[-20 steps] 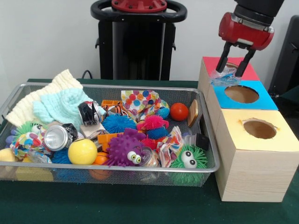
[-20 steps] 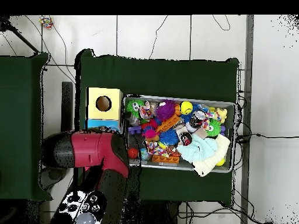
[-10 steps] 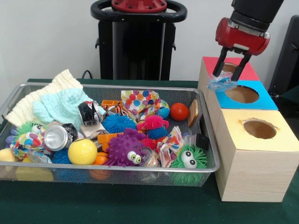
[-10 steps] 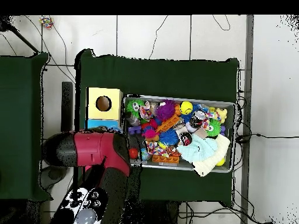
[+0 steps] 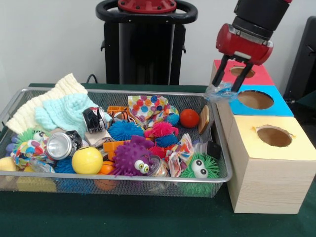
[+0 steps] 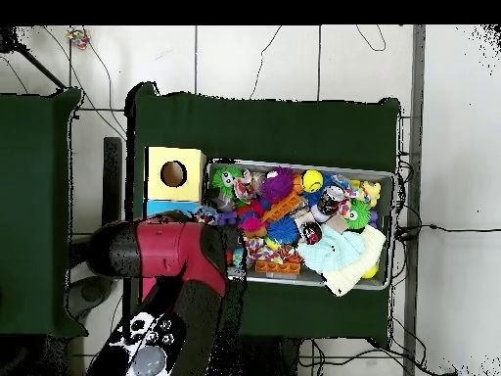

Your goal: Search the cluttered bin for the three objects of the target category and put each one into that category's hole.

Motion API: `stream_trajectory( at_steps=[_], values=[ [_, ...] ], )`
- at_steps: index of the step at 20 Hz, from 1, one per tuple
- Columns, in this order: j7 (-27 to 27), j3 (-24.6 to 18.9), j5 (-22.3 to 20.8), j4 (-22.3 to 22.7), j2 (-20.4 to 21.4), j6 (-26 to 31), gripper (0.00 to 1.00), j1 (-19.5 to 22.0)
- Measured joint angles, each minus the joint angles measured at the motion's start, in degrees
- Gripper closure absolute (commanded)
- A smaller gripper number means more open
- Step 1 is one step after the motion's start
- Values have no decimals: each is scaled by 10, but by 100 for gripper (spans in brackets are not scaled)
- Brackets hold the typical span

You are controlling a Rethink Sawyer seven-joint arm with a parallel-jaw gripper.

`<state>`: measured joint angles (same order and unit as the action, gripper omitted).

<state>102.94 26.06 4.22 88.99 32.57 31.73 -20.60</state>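
Claw (image 5: 228, 80) was clamped on a crumpled clear plastic piece (image 5: 220, 92), hanging at the bin's (image 5: 123, 177) far right corner, just beside the blue-topped box (image 5: 256, 101) but not over its hole. The red hole (image 5: 242, 72) and yellow hole (image 5: 274, 136) looked empty from here, insides hidden. Judged: this piece wasn't dropped yet, so nothing confirmed done. Bin was crowded with spiky balls, a crushed can (image 5: 61, 145) and cloths; more searching left.
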Motion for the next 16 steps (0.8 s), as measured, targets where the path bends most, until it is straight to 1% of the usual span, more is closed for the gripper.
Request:
stream_trajectory(
  at_steps=[8,11,14,16],
  values=[
    [0,22,0,0,-15,-5,100,-7],
    [0,23,1,1,-16,-11,100,-8],
    [0,16,8,9,0,-11,100,-4],
    [0,9,15,17,24,-9,100,2]
  ],
)
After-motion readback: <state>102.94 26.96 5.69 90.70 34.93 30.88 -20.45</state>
